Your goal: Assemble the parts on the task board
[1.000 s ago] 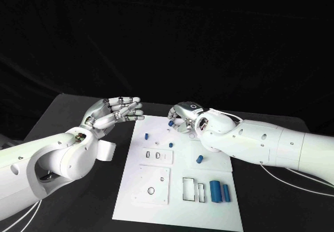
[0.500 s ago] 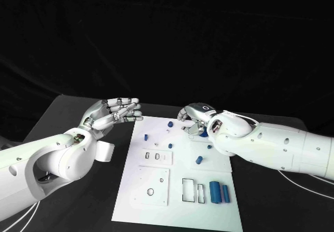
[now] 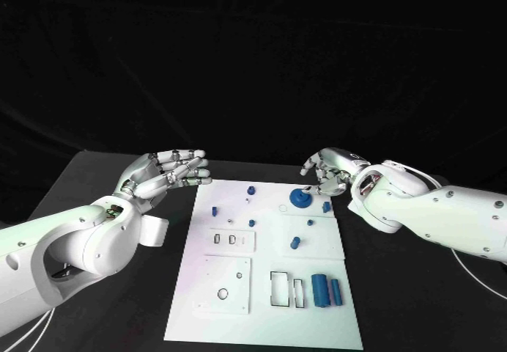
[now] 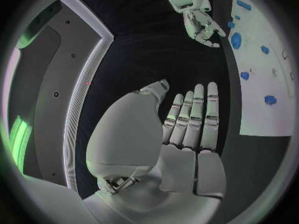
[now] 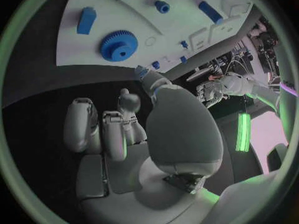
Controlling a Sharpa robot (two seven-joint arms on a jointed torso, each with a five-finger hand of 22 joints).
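Beside the task board (image 3: 264,293), both the left hand (image 3: 167,173) and right hand (image 3: 330,171) hover empty, the left fingers loosely apart, the right fingers curled.

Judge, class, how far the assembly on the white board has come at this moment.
Not done: a blue gear lies loose at the far end of the task board, with small blue pegs standing nearby. In hand: nothing; the right hand hovers beside the gear, the left hand is open off the board. Left: two blue blocks lie beside empty cutouts, and another part lies loose mid-board.
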